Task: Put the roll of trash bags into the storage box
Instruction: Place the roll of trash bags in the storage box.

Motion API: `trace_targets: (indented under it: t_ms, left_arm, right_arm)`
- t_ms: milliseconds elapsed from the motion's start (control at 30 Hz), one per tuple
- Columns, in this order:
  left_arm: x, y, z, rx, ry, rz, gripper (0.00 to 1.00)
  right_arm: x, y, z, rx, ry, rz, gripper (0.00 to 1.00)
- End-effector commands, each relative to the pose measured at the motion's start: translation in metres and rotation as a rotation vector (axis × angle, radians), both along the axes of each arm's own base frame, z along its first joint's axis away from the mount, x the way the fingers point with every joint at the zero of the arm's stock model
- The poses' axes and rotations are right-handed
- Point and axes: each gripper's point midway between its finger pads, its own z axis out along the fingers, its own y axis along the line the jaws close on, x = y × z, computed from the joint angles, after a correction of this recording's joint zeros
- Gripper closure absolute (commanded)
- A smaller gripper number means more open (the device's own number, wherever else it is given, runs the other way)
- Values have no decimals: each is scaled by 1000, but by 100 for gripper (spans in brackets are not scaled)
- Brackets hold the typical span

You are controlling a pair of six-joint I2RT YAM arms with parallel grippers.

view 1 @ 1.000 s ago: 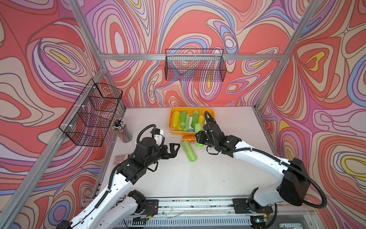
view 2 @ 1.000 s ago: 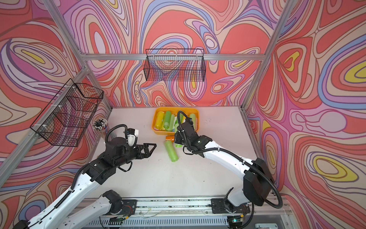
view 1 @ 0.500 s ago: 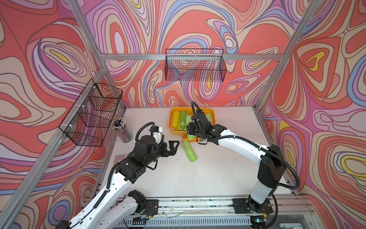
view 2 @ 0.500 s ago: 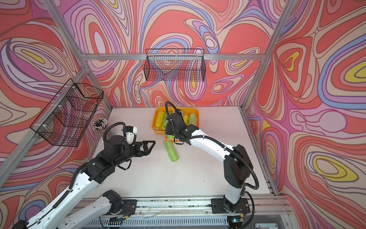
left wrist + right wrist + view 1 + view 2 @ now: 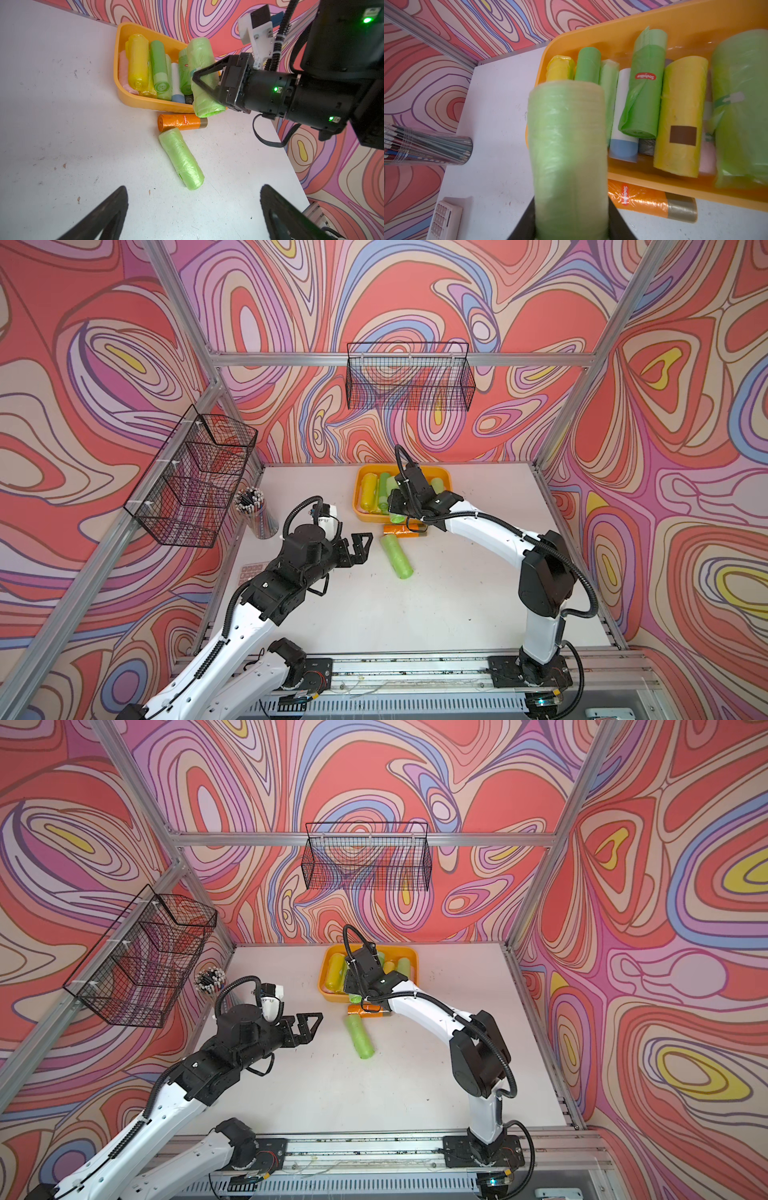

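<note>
In both top views my right gripper (image 5: 395, 506) is over the near edge of the storage box (image 5: 356, 499), the orange-yellow tub at the back of the table (image 5: 457, 593). It is closed on a light green roll of trash bags (image 5: 397, 517), but the arm hides most of the roll. My left gripper (image 5: 308, 1026) hangs above the table, well apart from the box. Its jaws are wide open and nothing is in them. A second green roll (image 5: 360, 1036) lies flat on the table in front of the box. An orange roll (image 5: 400, 529) lies just beside the box's near wall. A cup of pencils (image 5: 254, 512) stands near the left wall.

In the left wrist view the right gripper pinches the roll of trash bags around its middle. The roll's far end is over the rolls in the box. Its near end sticks out past the box's near wall, up off the table. The orange roll and the second green roll seem to touch.

In the right wrist view the held roll is big and blurry between two black fingers (image 5: 618, 228). Past it, yellow, green and white rolls lie side by side in the box.
</note>
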Motion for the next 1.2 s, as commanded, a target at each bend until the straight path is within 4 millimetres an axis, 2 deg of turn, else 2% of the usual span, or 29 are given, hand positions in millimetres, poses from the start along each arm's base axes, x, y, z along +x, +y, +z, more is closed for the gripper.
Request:
trace_targets:
  t_ms: [0,333,533,800,1167]
  left_arm:
    - [1,1,4,5,-14,8,0]
    - [3,8,1,40,-19,35,0]
    - [4,9,0,43,-20,35,0]
    - [5,11,-3,45,-16,43,0]
    - [3,16,-2,62,-27,57,0]
  right_arm:
    - [18,-1,10,32,-37,-24,77]
    - [52,-4,-25,28,-4,-53,78]
    - [76,3,-37,11,-14,-54,78]
    - [104,-4,-49,-13,-34,-97,78]
    - [127,4,-70,10,-39,-95,78]
